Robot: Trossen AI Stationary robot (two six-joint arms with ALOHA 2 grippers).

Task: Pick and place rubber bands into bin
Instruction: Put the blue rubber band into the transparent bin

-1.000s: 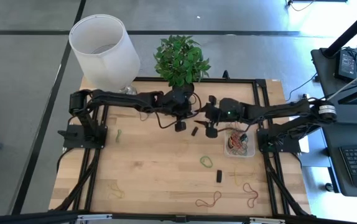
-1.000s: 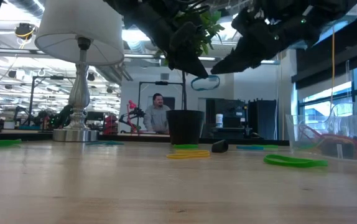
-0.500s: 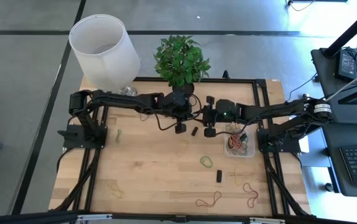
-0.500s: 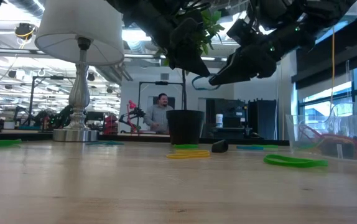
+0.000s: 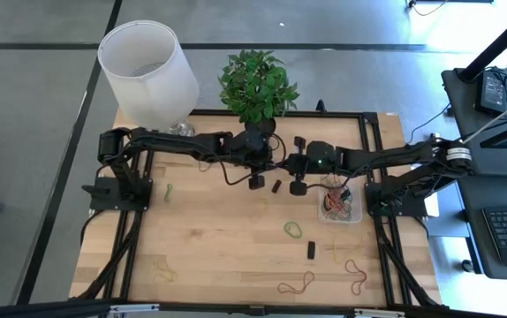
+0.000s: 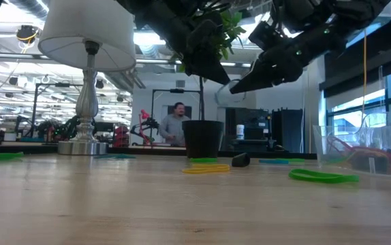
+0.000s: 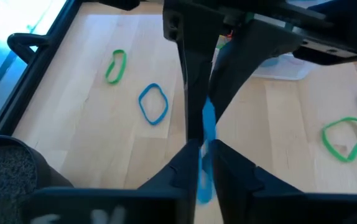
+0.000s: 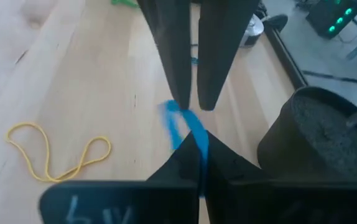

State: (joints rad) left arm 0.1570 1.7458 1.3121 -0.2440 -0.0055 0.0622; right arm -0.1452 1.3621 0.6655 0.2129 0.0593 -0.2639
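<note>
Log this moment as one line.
phase: mid-air handover | right gripper: shut on blue rubber band | left gripper: at same band, above table | bin: holds several bands

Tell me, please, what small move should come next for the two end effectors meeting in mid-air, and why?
Probably the left end effector should open wider and back away: the right end effector is shut on the blue rubber band, which hangs between both above the table, not yet over the bin.

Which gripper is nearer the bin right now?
Right. The right gripper hangs in the air just beside the bin, towards the table's middle, shut on a blue band. The left gripper meets it there from the far side, so it is slightly farther off.
</note>
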